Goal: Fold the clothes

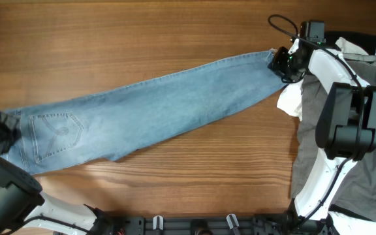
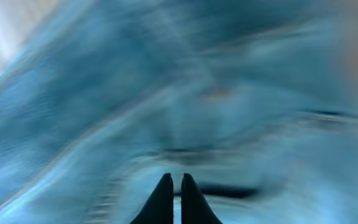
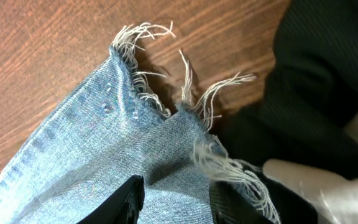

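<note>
Jeans, long, light-blue denim (image 1: 155, 111): laid flat and diagonal across brown wooden table (image 1: 109, 32), waistband at left edge, frayed hem (image 3: 166, 93) near far right corner. Stitched back pocket (image 1: 57, 134) faces up.
Left gripper (image 2: 174, 199): at waistband end, fingertips closed above the denim.
Right gripper (image 3: 173, 202): at hem, fingers parted, the cloth lying loose between them.
Right edge, heaped: grey trousers (image 1: 371, 176), white garment (image 1: 291, 101), black garment (image 3: 316, 93) touching the hem.
</note>
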{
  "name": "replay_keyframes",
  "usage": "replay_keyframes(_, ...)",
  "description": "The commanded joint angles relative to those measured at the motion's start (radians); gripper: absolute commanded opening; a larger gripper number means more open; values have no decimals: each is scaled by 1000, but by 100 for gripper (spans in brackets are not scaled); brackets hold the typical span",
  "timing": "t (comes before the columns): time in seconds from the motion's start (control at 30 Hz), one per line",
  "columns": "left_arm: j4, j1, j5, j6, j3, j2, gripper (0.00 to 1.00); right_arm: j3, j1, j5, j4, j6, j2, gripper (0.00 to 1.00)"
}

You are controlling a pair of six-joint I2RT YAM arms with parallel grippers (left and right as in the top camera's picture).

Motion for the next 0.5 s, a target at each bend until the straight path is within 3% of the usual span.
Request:
replay_keyframes(0.0,8,77,-216,-144,-62,5,11,-39,-7,25,-55,-4,52,41)
replay_keyframes(0.13,7,138,-177,-154,-64,4,18,-39,-7,20,-55,-5,51,44)
replay_keyframes(0.3,3,159,117,8,-32,-17,30,-35,-13,-147,-54,-89,28,49)
replay_keyframes(0.47,-21,153,258,11,63,-124,34,-33,-32,-279,-74,-128,-102,50)
